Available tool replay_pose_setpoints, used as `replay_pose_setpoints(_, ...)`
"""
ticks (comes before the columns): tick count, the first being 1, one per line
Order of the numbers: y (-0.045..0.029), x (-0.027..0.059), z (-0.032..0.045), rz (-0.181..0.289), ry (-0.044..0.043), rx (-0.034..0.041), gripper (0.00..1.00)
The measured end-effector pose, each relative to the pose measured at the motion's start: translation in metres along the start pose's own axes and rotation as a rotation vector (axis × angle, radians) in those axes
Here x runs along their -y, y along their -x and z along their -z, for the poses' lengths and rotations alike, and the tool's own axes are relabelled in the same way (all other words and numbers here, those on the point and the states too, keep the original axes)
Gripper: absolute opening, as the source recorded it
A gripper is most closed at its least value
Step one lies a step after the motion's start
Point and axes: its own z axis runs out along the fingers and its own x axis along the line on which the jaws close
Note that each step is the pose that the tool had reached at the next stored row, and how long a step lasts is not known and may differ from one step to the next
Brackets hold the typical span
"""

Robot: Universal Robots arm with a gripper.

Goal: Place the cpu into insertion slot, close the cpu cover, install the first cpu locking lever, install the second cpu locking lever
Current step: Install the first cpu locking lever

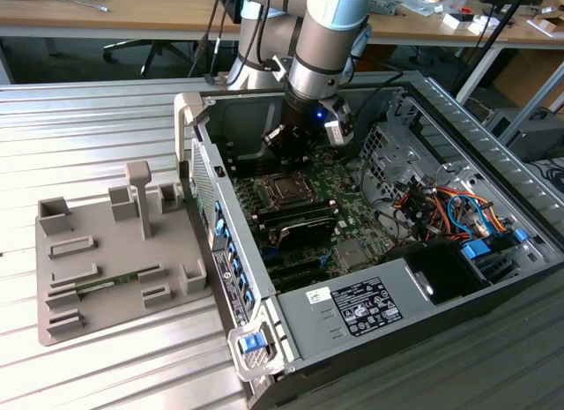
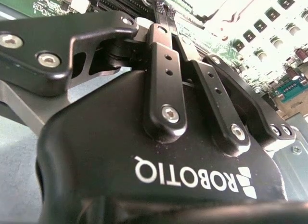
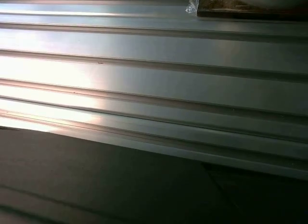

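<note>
Tool (image 1: 289,144) on the arm's end hangs inside the open computer case (image 1: 204,167), just above the green circuit board (image 1: 352,185) and close over the socket (image 1: 283,190), as we see it in the exterior view. The tool is shut and holds nothing.

The socket lies flat on the board as a dark square inside a pale metal frame (image 1: 267,198). The chip we cannot pick out: it may be seated under that frame, but it is not carried by the tool. Nor can we make out how the two locking levers stand.

We judge the work to be at the socket itself, in one of the seating or closing steps, and cannot narrow it further. Work this tight calls for a square, gentle approach, since the parts around the socket crowd in close.

White lettering (image 2: 192,177) runs across the tool's black body in the second wrist view; we leave it unread. A white printed label (image 1: 366,306) on the grey box near the case's front is too small to read. A grey holder tray (image 1: 53,278) sits on the ribbed metal worktop (image 1: 97,101) to the exterior view's left.
</note>
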Motion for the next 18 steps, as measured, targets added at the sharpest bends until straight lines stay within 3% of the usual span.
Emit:
replay_pose_setpoints(3, 0.0001, -0.0002, 0.0022, 0.000, 0.0013, 0.0013, 0.10)
replay_pose_setpoints(7, -0.0004, 0.0003, 0.0147, 0.000, 0.0001, 0.0001, 0.10)
replay_pose_setpoints(9, -0.0006, 0.0014, 0.0159, 0.000, 0.0003, 0.0004, 0.10)
replay_pose_setpoints(18, -0.0040, 0.0303, 0.0151, 0.000, 0.0024, -0.0014, 0.10)
